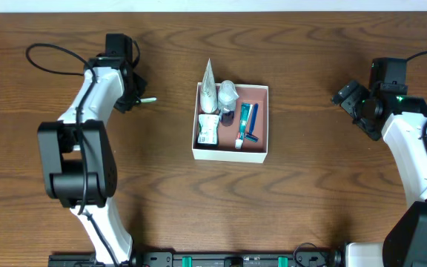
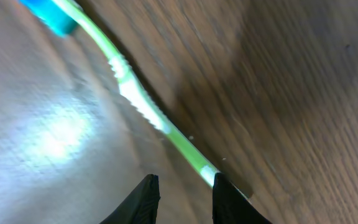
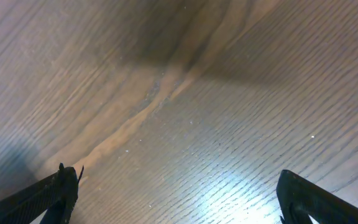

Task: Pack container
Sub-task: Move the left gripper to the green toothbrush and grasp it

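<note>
1. My left gripper (image 1: 134, 96) sits in the upper left of the overhead view, low over the wooden table (image 1: 310, 208) and well apart from the container (image 1: 228, 155).
2. In my left wrist view, its fingers (image 2: 146, 200) stand a narrow gap apart at the bottom edge, with wood grain showing between them.
3. A green toothbrush (image 2: 145, 106) with a blue head runs from the upper left of that view down to the right-hand finger, where its handle meets the fingertip. The picture is blurred, and I cannot tell whether I am clamping the handle or it only lies against that finger.
4. From overhead, a short pale end of the toothbrush pokes out just right of my left gripper.
5. My right gripper (image 1: 356, 104) is in the upper right of the overhead view. Its fingers (image 3: 58, 186) are spread wide with only table between them.
6. The container sits upright at the centre of the overhead view, between my two arms and clear of both.
7. Inside it, a white tube (image 1: 210, 93) leans over the upper left rim and a small white bottle (image 1: 229, 92) stands beside it. A printed packet (image 1: 208, 130) lies at lower left, and the pinkish floor shows along the right.
</note>
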You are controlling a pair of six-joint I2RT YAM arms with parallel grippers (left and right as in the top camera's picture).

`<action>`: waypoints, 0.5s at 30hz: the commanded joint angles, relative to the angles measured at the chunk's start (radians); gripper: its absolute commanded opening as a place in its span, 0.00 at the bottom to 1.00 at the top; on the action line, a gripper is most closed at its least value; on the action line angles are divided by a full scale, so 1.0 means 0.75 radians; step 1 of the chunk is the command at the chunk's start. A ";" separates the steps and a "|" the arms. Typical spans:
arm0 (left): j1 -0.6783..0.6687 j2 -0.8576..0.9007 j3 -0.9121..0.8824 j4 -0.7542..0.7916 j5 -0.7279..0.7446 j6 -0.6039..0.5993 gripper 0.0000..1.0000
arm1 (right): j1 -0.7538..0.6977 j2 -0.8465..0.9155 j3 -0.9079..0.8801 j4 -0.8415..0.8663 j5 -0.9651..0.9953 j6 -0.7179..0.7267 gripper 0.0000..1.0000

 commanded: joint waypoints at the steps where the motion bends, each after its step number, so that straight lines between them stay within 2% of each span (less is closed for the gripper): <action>1: 0.002 0.034 -0.011 0.032 0.077 -0.040 0.30 | -0.003 0.009 0.006 -0.002 0.006 0.011 0.99; 15: 0.003 0.046 -0.011 0.083 0.077 -0.039 0.30 | -0.003 0.009 0.006 -0.002 0.005 0.011 0.99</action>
